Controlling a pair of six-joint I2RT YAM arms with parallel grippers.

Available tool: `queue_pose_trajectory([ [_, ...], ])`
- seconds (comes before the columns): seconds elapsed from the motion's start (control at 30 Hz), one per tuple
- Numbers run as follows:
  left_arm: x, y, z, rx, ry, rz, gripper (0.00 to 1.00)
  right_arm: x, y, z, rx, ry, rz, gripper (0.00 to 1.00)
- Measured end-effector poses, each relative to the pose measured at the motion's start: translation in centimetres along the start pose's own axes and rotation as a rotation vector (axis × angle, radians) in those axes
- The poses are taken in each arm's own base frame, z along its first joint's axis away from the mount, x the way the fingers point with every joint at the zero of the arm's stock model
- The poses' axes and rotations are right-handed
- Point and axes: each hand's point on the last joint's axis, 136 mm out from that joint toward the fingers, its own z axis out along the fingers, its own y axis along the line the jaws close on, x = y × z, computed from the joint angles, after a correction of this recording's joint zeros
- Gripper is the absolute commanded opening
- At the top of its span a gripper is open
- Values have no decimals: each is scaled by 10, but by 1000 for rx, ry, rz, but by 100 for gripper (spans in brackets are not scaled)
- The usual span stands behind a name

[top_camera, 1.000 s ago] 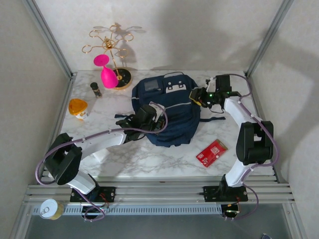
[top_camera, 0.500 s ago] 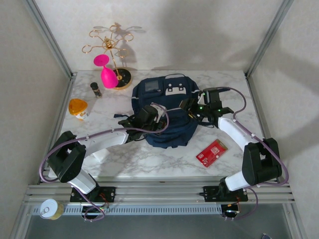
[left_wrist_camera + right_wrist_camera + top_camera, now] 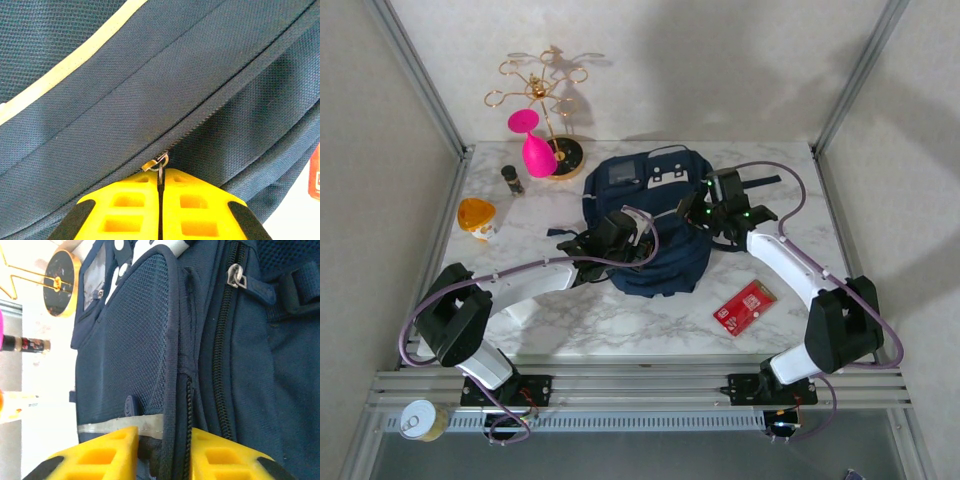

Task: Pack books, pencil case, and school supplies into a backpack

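Observation:
The navy backpack [image 3: 655,190] lies flat mid-table, its lower part bunched up. My left gripper [image 3: 625,237] sits on its left side. In the left wrist view the yellow fingers [image 3: 125,207] are shut on the metal zipper pull [image 3: 160,163] of a closed zip. My right gripper [image 3: 697,210] is at the backpack's right side. Its fingers [image 3: 102,452] pinch a fold of backpack [image 3: 130,340] fabric with piping and a zip. The red school supplies packet [image 3: 745,306] lies on the table at the right. The books and pencil case are out of view.
A gold wire stand [image 3: 545,100] with a pink glass [image 3: 533,145] stands at the back left. A small dark bottle [image 3: 511,179] and an orange cup [image 3: 477,217] are near the left edge. Bare marble [image 3: 620,320] lies in front of the backpack.
My right gripper has swung left from the backpack's right edge onto its side and closed on the fabric. The backpack's lower part has bunched up. My left gripper has kept its hold.

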Motion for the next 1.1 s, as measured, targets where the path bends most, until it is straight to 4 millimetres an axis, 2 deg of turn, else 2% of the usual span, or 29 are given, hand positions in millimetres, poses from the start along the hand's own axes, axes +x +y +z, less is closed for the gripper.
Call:
queue_pose_trajectory([
  [0.13, -2, 2, -2, -14, -8, 4, 0, -7, -6, -1, -36, 28, 17, 0],
  [0.2, -5, 4, -8, -24, -23, 11, 0, -11, -12, 0, -52, 53, 10, 0],
  [0.3, -5, 18, -22, -60, -44, 15, 0, -17, -18, 3, -98, 95, -22, 0],
  [0.47, 5, 62, -35, -165, -33, 3, 0, -37, -36, 3, -187, 127, -42, 0],
  [0.6, 1, 82, -37, -206, -46, -4, 0, -40, -30, 8, -233, 160, -95, 0],
  [0.63, -1, 85, -37, -214, -51, -6, 0, -40, -29, 8, -237, 161, -108, 3],
  [0.7, -2, 87, -38, -216, -53, -11, 3, -39, -29, 8, -237, 164, -125, 31],
  [0.73, -2, 86, -37, -216, -52, -15, 17, -39, -29, 8, -237, 163, -133, 36],
  [0.8, 1, 85, -37, -217, -42, -28, 33, -42, -31, 4, -227, 151, -147, 46],
  [0.83, 3, 82, -38, -215, -39, -44, 42, -44, -33, 0, -218, 137, -151, 50],
  [0.9, 4, 64, -39, -182, -45, -73, 51, -47, -41, -13, -186, 101, -136, 56],
  [0.97, 3, 30, -43, -102, -65, -97, 52, -42, -56, -33, -139, 64, -100, 61],
  [1.07, -3, -38, -55, 82, -113, -147, 54, -26, -87, -67, -25, 1, -23, 80],
  [1.1, -3, -60, -58, 147, -121, -166, 55, -19, -99, -79, 21, -21, 8, 83],
])
